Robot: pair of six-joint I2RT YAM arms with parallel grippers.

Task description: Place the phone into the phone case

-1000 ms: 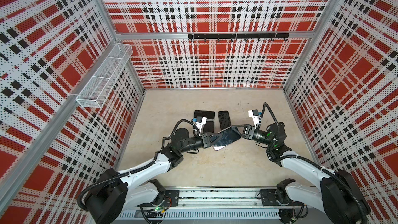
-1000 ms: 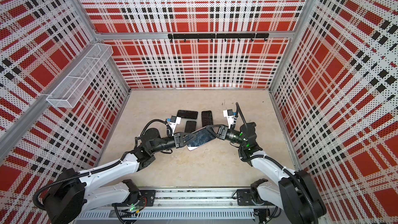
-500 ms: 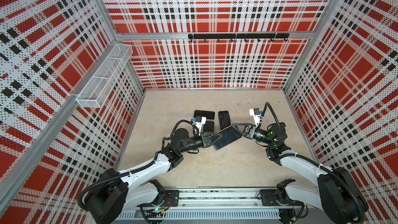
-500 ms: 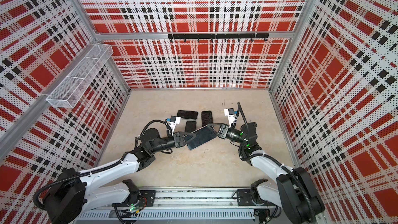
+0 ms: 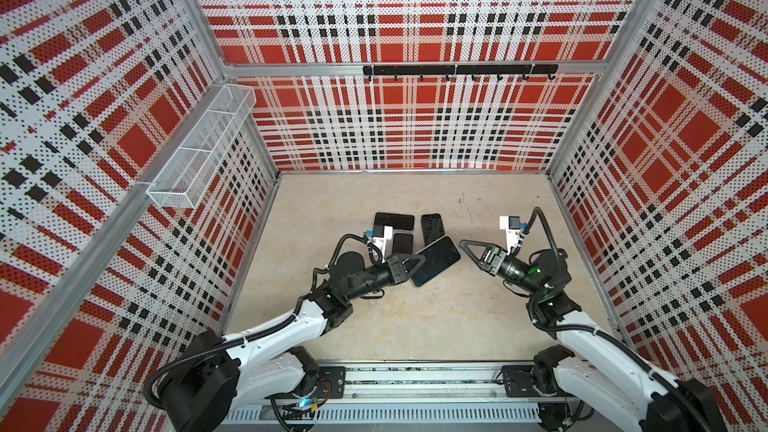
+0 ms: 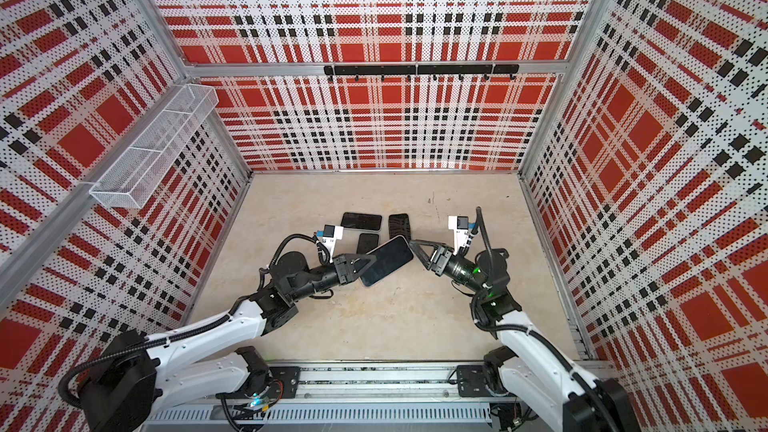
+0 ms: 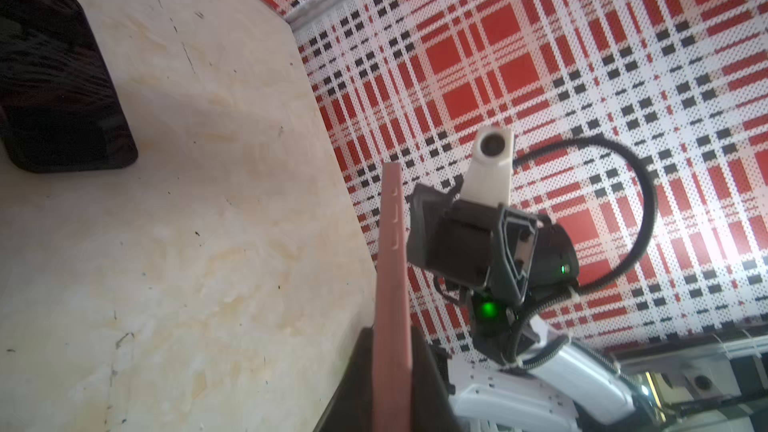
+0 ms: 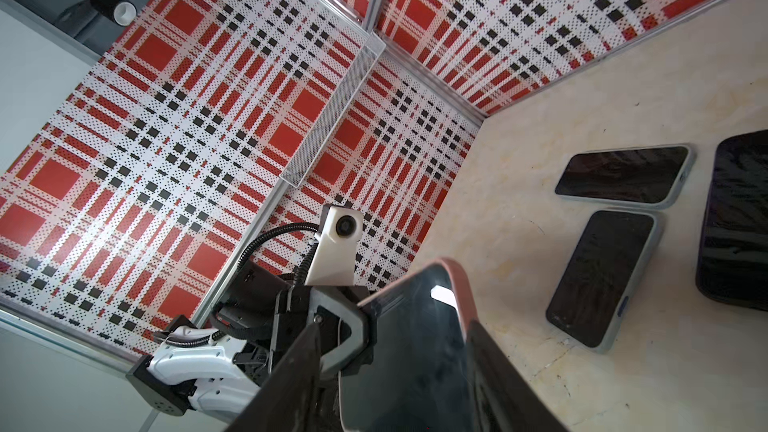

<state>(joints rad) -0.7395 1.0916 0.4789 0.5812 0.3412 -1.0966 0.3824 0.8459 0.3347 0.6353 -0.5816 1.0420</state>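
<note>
A black-screened phone [image 5: 436, 261] [image 6: 387, 261] sits inside a pink phone case [image 7: 392, 276] whose rim runs round its corner [image 8: 455, 284]. The pair hangs tilted above the table. My left gripper [image 5: 415, 264] [image 6: 368, 263] [image 7: 391, 388] is shut on its lower end, one finger on each face. My right gripper [image 5: 464, 245] [image 6: 414, 246] [image 8: 395, 388] is open just off the phone's upper right end. Its fingers [image 8: 291, 380] stand clear of that end without pressing it.
Three more dark phones or cases lie flat on the table behind the held one [image 5: 394, 221] [image 5: 432, 227] [image 5: 402, 243], also in the right wrist view [image 8: 623, 174] [image 8: 602, 276] [image 8: 735, 218]. A wire basket [image 5: 199, 151] hangs on the left wall. A hook rail [image 5: 457, 69] crosses the back wall.
My right gripper closed on the phone's end, then opened and drew back a little to the right. The left gripper kept its hold, and the phone barely moved.
</note>
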